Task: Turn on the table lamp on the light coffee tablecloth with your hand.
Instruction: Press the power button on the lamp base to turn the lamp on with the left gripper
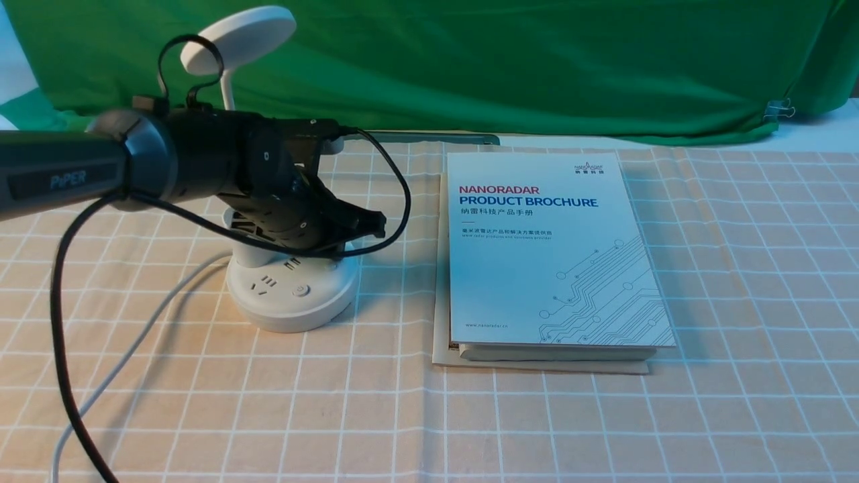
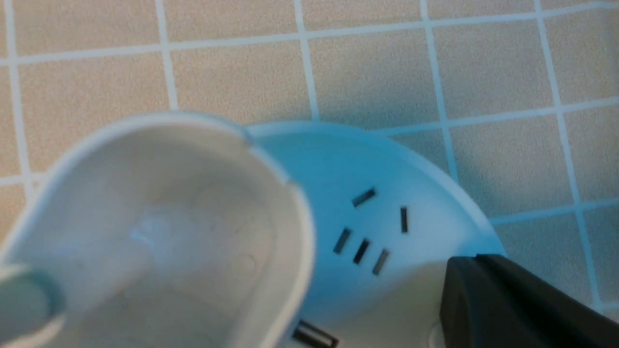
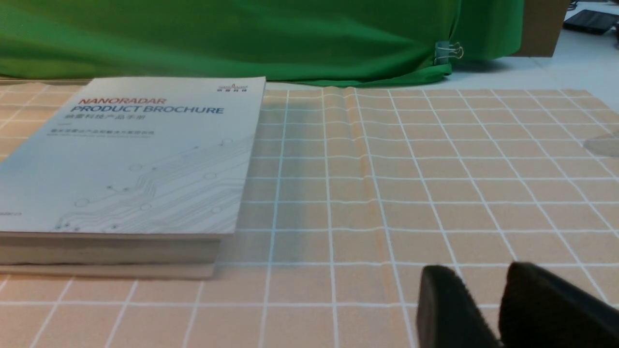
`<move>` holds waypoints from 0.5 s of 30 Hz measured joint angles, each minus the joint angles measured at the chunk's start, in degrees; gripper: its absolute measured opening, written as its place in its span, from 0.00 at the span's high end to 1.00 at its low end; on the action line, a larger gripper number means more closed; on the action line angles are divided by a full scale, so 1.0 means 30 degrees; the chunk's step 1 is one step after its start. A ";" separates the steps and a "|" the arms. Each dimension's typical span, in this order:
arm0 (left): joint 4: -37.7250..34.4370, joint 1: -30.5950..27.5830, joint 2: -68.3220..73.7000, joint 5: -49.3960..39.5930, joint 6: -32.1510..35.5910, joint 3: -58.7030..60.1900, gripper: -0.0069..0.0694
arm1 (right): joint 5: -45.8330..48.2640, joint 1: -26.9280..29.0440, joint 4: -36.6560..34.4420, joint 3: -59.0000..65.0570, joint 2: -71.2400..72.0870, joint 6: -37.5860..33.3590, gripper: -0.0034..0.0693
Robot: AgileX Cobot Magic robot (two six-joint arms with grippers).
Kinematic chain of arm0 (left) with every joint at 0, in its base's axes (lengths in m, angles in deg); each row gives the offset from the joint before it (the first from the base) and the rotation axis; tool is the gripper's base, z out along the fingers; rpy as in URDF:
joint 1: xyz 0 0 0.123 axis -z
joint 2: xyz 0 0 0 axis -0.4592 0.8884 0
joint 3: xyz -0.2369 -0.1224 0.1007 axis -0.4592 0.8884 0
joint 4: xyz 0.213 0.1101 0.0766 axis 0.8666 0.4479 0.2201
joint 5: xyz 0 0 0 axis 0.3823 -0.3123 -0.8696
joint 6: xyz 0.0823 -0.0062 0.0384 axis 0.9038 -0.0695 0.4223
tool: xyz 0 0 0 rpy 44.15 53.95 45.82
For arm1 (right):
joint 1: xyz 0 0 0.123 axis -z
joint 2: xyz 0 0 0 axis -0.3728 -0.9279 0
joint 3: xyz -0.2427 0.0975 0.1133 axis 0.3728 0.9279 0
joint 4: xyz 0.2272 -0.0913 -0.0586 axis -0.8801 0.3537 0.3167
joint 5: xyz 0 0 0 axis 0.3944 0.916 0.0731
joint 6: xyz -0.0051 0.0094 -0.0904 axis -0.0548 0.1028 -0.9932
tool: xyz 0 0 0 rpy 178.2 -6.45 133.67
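The white table lamp stands on the light coffee tablecloth [image 1: 671, 416] at the left. Its disc head [image 1: 239, 37] is up at the back, and its round base [image 1: 295, 298] carries sockets and a button [image 1: 300, 290]. My left gripper [image 1: 373, 225], the hand on the PiPER arm, is shut and empty, hovering just over the right part of the base. In the left wrist view its joined fingers [image 2: 503, 299] lie over the base [image 2: 348, 164], beside the cup holder [image 2: 159, 227]. My right gripper [image 3: 476, 282] points nearly level, well above the cloth [image 3: 435, 169], its jaws slightly apart and empty.
A thick "NANORADAR PRODUCT BROCHURE" book [image 1: 550, 248] lies right of the lamp; it also shows in the right wrist view [image 3: 135, 159]. The lamp's white cord [image 1: 127, 349] runs off to the front left. A green backdrop cloth [image 1: 503, 60] hangs behind.
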 joint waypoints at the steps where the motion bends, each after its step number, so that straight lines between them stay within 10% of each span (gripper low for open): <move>1: 0.0000 0.0000 -0.0212 -0.0225 0.0020 0.0017 0.91 | 0.0000 0.0000 0.0000 0.0000 0.0000 0.0000 0.62; 15: 0.0358 0.0000 0.0009 -0.0941 0.0034 0.0073 0.91 | 0.0000 0.0000 0.0000 0.0000 0.0000 0.0000 0.62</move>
